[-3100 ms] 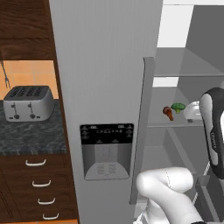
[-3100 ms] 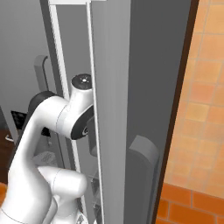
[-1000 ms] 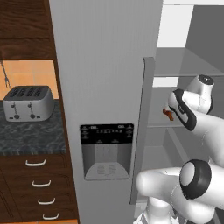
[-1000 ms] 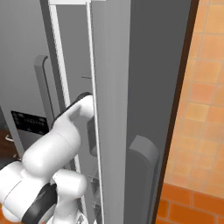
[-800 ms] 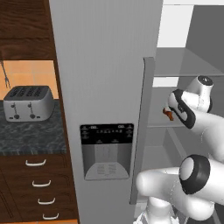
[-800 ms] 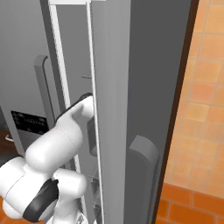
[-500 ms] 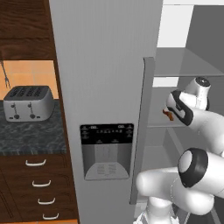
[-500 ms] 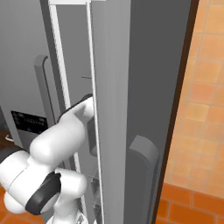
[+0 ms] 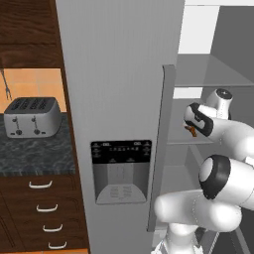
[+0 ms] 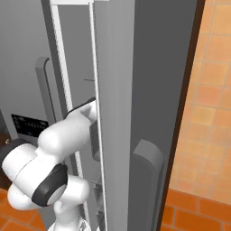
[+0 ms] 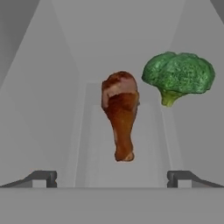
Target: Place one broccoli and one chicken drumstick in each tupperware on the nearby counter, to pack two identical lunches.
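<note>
In the hand view a glossy brown chicken drumstick (image 11: 120,114) lies straight ahead on a pale grey fridge shelf (image 11: 52,109), thin end toward me. A green broccoli (image 11: 178,76) sits just to its right and a little farther back. My gripper (image 11: 112,178) is open, its fingertips (image 11: 43,177) spread wide at the bottom, short of the drumstick and touching nothing. From the left base view my gripper (image 9: 192,124) reaches into the fridge at shelf height, an orange sliver of the drumstick (image 9: 189,130) showing beside it. The tupperware is out of view.
The closed fridge door (image 9: 158,149) stands close to my arm's left, with a dispenser panel (image 9: 120,168) on the grey front. A silver toaster (image 9: 32,116) stands on the dark counter (image 9: 30,156) over drawers. In the right base view another door (image 10: 135,113) hides the hand.
The arm has swung down from upright and reached into the fridge; over the last second the hand crept closer to the drumstick and now covers the broccoli in the left base view.
</note>
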